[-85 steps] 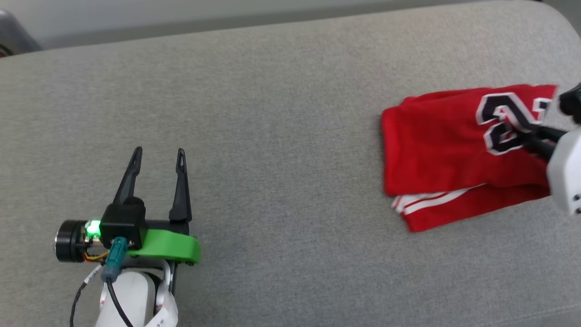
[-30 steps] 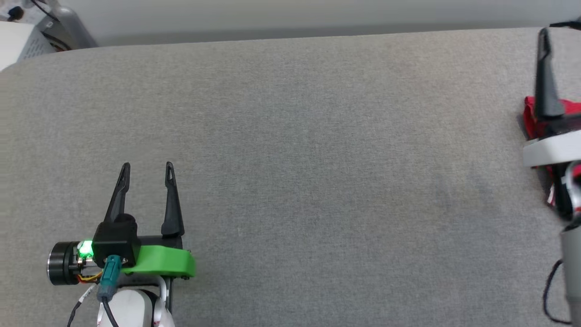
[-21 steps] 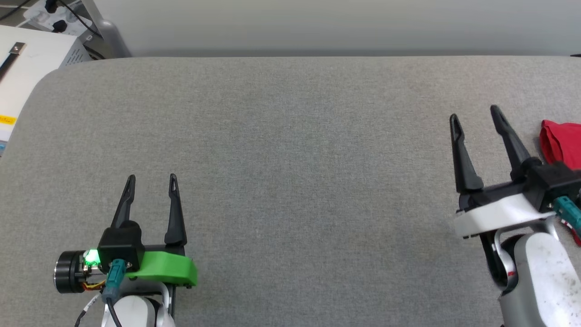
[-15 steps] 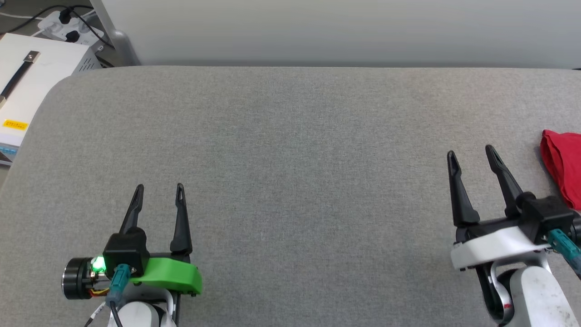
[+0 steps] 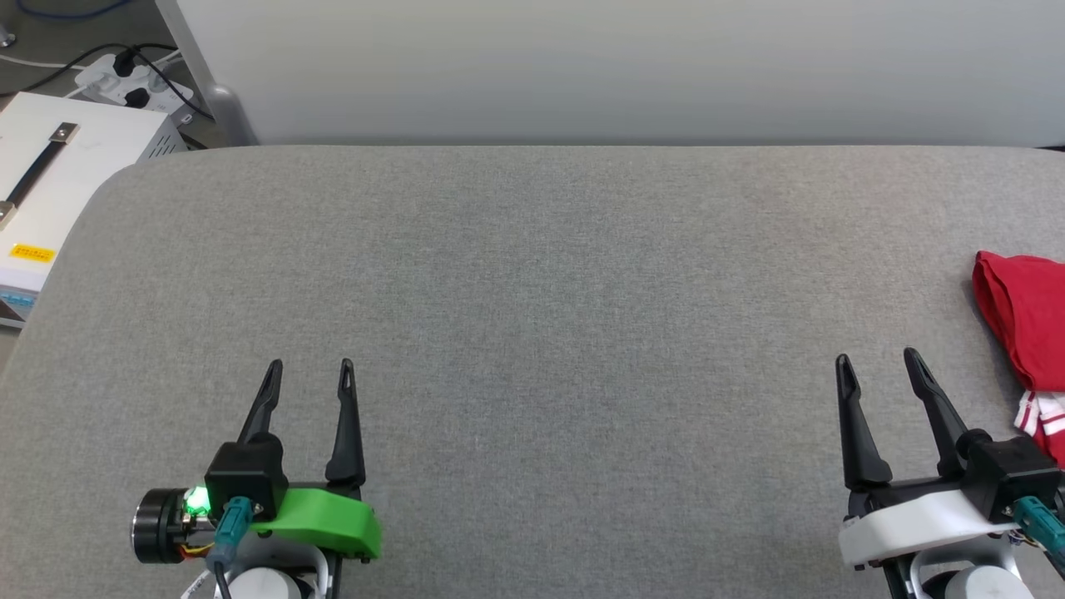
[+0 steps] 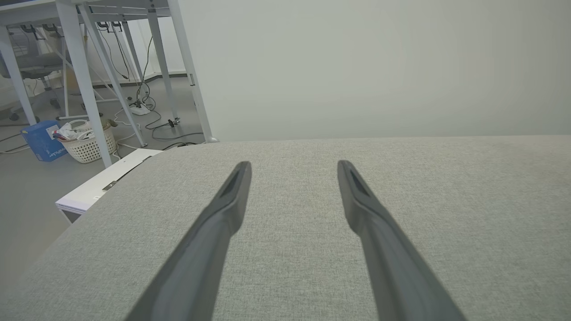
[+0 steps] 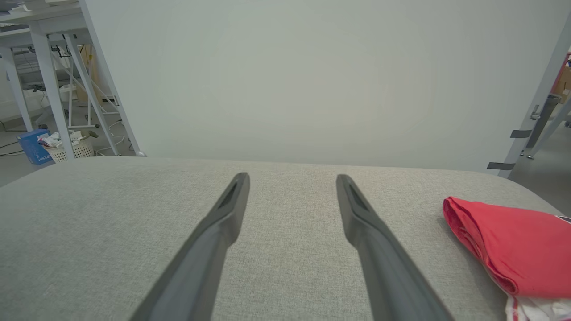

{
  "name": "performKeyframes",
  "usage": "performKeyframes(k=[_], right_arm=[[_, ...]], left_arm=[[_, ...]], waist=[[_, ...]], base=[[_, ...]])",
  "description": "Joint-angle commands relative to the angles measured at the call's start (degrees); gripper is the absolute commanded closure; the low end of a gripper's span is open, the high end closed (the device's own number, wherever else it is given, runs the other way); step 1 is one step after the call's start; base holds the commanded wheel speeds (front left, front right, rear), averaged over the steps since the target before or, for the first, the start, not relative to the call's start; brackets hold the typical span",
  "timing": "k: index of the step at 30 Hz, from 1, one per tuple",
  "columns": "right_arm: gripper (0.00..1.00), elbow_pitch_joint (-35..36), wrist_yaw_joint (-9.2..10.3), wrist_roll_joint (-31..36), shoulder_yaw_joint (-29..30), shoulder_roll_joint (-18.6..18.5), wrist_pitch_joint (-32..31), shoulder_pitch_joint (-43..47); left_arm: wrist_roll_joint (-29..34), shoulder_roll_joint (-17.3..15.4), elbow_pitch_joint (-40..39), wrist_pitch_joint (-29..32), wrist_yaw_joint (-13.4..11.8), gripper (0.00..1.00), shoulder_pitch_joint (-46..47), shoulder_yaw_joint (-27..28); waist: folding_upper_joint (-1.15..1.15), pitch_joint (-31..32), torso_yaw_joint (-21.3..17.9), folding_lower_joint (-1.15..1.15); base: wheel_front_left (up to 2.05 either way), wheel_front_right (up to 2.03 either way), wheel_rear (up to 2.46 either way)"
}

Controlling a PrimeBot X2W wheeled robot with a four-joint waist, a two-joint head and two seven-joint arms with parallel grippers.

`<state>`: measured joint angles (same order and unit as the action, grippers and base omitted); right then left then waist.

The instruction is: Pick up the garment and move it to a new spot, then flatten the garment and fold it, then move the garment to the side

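The garment point(image 5: 1027, 320) lies folded at the far right edge of the grey padded surface point(image 5: 532, 291), red with a strip of white-and-red trim at its near corner. The right wrist view has the garment point(image 7: 513, 249) low at the right. My right gripper point(image 5: 879, 363) stands open at the lower right, a short way left of the garment and apart from it, nothing between its fingers point(image 7: 209, 249). My left gripper point(image 5: 309, 367) stands open at the lower left, far from the garment, with only grey surface between its fingers point(image 6: 205, 249).
A pale wall panel point(image 5: 582, 66) runs along the far edge of the surface. A white box point(image 5: 50, 175) with a black strap sits off the left edge, with a power strip point(image 5: 133, 83) and cables on the floor. Table legs and a basket point(image 6: 87, 142) stand further left.
The head camera tilted up a little, and the garment was moved to the right edge of view. My right gripper came off the garment and drew back to the lower right, open.
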<state>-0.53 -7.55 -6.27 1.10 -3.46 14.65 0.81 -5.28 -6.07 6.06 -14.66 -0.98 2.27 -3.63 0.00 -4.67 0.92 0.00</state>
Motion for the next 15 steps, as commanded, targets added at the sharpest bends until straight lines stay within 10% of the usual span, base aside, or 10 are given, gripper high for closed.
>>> performKeyframes(k=[1, 2, 3, 15], right_arm=[[0.00, 0.2, 0.06, -0.1, 0.0, 0.3, 0.3, 0.8], [0.00, 0.2, 0.06, 0.0, 0.0, 0.3, 0.3, 1.0], [1.00, 0.0, 0.00, 0.0, 0.0, 0.1, 0.0, 0.4], [1.00, 0.0, 0.00, 0.5, -0.1, 0.2, -1.0, 0.3]], left_arm=[[0.0, 0.2, 0.2, -0.3, 0.2, 0.00, -0.8, 0.0], [0.0, 0.2, 0.3, -0.3, 0.3, 0.00, -0.8, 0.1], [0.1, 0.0, 0.3, 0.0, 0.0, 1.00, 0.0, 0.1], [0.5, 0.2, 0.0, 1.1, 0.0, 1.00, -0.1, 0.3]], waist=[[0.00, 0.1, 0.0, 0.00], [0.00, 0.1, 0.0, 0.00], [0.00, 0.1, 0.0, 0.00], [0.00, 0.4, -0.1, 0.00]], base=[[0.00, 0.00, 0.00], [0.00, 0.00, 0.00], [0.00, 0.00, 0.00], [0.00, 0.00, 0.00]])
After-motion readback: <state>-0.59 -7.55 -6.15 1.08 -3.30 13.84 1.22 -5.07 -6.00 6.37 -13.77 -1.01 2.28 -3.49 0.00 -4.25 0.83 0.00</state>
